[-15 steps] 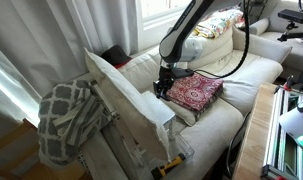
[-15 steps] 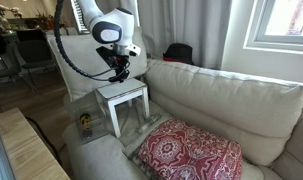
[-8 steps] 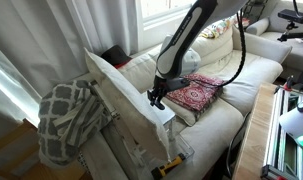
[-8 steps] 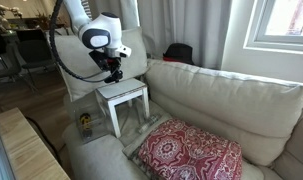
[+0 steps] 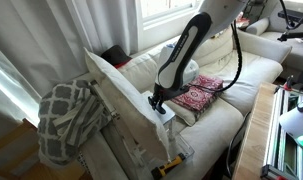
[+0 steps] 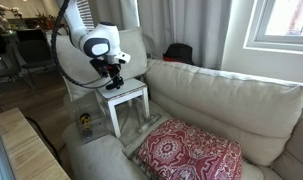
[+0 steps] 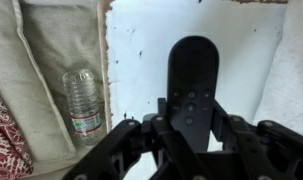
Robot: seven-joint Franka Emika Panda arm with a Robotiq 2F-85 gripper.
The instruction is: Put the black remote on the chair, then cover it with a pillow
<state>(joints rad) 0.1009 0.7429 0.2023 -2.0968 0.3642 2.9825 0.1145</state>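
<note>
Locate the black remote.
Wrist view: the black remote is held tipped just above the white side table, its near end between the fingers of the closed gripper; a water bottle lies beside the table.

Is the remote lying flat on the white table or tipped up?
Tipped up: the black remote is held just above the white table, with the gripper closed on its near end.

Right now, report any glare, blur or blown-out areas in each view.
Wrist view: the small white side table is overexposed and nearly featureless; the slim black remote stands sharp against it; the tool at the bottom edge is dark and soft. In an exterior view the daylit window is blown out white; in an exterior view the cream fabric couch is evenly lit.
</note>
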